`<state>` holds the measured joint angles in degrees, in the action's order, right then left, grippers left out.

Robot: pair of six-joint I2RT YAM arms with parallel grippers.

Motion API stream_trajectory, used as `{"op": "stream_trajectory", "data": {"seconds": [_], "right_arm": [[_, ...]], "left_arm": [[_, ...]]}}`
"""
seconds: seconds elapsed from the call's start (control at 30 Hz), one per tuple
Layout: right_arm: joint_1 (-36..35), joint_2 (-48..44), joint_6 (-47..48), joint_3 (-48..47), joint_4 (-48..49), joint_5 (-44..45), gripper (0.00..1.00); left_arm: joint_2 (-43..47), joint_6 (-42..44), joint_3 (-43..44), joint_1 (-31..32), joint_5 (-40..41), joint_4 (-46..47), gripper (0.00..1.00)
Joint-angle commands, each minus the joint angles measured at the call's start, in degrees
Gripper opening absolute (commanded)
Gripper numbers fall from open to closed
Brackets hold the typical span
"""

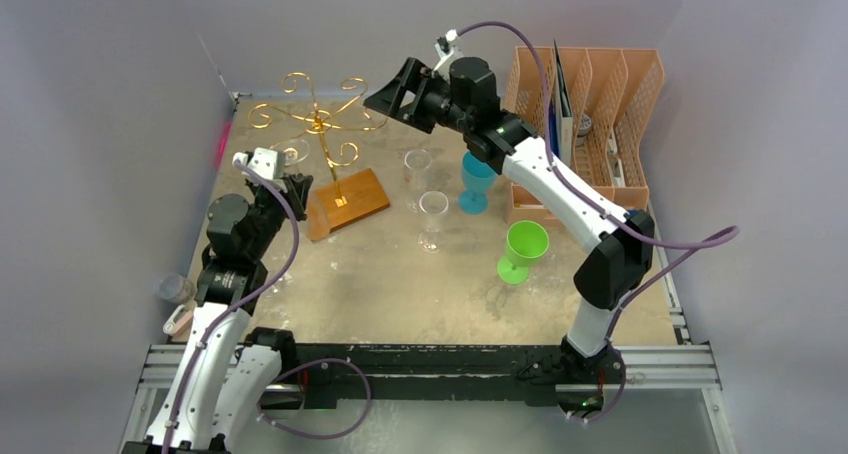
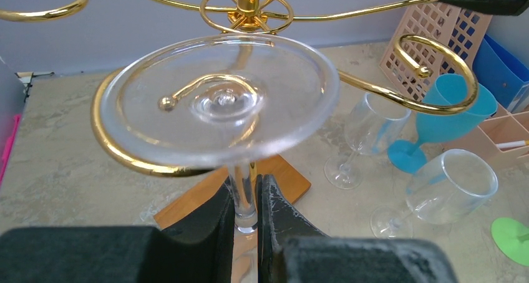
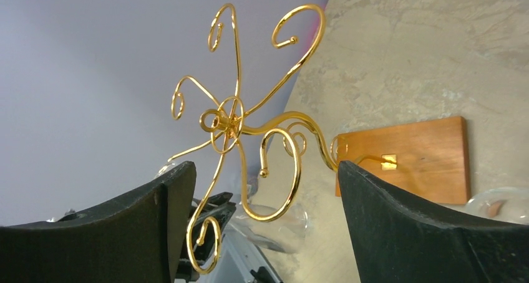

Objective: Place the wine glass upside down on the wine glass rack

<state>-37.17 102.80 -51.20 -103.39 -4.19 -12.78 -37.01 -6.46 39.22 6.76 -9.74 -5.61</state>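
The wine glass rack [image 1: 318, 124], gold wire with curled arms on a brown wooden base [image 1: 345, 202], stands at the back left. My left gripper [image 1: 288, 182] is shut on the stem of a clear wine glass [image 2: 218, 102], held upside down. In the left wrist view the gripper [image 2: 245, 188] is below the glass's round foot. The foot lies over a near spiral arm [image 2: 106, 147] of the rack. Whether the foot rests on the wire I cannot tell. My right gripper [image 1: 388, 96] is open and empty, just right of the rack top [image 3: 226, 118]. Its fingers [image 3: 387, 220] frame the rack.
Two clear wine glasses [image 1: 417, 169] [image 1: 433, 214] stand right of the rack base, a blue goblet [image 1: 477, 179] beside them and a green goblet [image 1: 522, 249] nearer. An orange file organiser [image 1: 590, 104] is at the back right. A small jar [image 1: 175, 289] sits by the left wall.
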Motion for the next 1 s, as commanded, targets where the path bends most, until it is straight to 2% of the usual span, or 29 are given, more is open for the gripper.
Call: {"op": "stream_trajectory", "data": {"seconds": [0.0,0.03,0.1,0.57,0.87,0.97], "right_arm": [[0.3,-6.0,6.4,-2.0,-0.5,2.8,0.87],[0.3,-6.8,7.3,-1.6,-0.6,3.3,0.88],[0.3,-9.1,8.5,0.0,-0.2,4.1,0.88],[0.3,-23.6,13.2,10.6,-0.7,4.5,0.88],[0.3,-34.0,17.3,19.4,-8.8,6.2,0.88],[0.3,-37.7,18.4,22.4,-12.9,7.7,0.88]], "left_arm": [[-1.3,-1.8,2.1,-0.3,-2.5,2.4,0.00],[-1.5,-2.2,2.2,-0.3,-2.2,1.9,0.00],[-1.6,-3.3,2.4,-0.3,-1.7,0.9,0.08],[0.8,-6.4,4.9,-0.3,1.6,-10.6,0.46],[7.9,-9.2,8.9,-0.3,4.6,-22.6,0.60],[10.6,-10.3,11.4,-0.3,5.4,-27.8,0.62]]}}
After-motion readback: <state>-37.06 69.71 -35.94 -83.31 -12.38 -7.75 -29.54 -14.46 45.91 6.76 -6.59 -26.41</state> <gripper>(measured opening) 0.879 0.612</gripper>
